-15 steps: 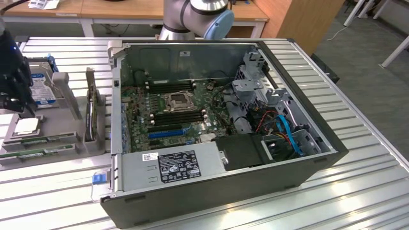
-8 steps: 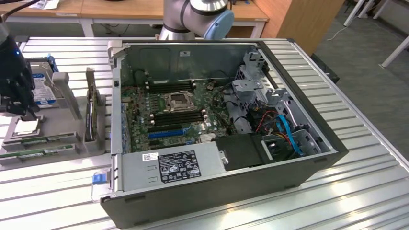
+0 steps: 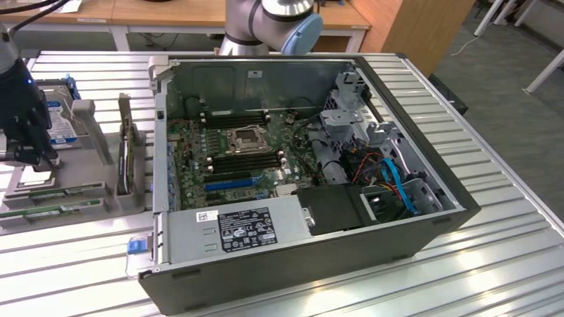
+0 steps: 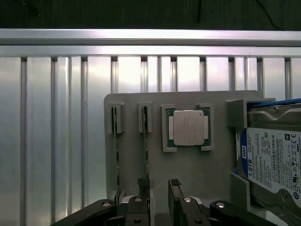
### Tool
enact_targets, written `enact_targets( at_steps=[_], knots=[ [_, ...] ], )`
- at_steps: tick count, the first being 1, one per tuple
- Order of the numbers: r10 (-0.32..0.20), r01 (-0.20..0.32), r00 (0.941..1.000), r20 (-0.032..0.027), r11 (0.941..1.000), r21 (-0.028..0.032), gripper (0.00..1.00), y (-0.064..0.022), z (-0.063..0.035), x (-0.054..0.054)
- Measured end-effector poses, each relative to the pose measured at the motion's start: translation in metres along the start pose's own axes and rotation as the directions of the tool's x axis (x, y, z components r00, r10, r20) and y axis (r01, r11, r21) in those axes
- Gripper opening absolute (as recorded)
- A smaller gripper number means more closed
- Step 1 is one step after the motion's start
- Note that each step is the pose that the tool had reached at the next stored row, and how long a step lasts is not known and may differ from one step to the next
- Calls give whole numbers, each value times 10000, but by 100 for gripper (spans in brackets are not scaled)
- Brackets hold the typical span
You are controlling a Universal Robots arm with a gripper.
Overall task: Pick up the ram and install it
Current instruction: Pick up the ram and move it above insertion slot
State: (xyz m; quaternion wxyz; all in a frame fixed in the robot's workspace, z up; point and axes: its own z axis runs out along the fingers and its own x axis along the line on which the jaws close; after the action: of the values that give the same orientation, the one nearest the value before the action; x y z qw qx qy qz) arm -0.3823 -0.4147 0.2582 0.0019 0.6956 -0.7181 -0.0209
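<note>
Exterior view: the hand (image 3: 35,162) hangs over the grey holder (image 3: 88,201) on the worktop (image 3: 79,264), at the exterior view's left of the open computer case (image 3: 352,264). The ram (image 3: 62,193) lies in the holder just below the hand, its long axis running toward the case.

Wrist view: the hand (image 4: 157,186) is open and empty. The ram (image 4: 145,141) stands on edge in its slot. Its long axis points at one fingertip (image 4: 143,184), not at the gap. A second stick (image 4: 115,146) lies parallel beside it.
</note>
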Motion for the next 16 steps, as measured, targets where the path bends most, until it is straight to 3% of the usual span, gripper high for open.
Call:
enact_targets(
  at_steps=[11, 16],
  knots=[
    [0, 0, 10000, 0, 10000, 1, 29, -5, 135, 4],
    [0, 0, 10000, 0, 10000, 1, 29, -5, 144, 24]
  ],
)
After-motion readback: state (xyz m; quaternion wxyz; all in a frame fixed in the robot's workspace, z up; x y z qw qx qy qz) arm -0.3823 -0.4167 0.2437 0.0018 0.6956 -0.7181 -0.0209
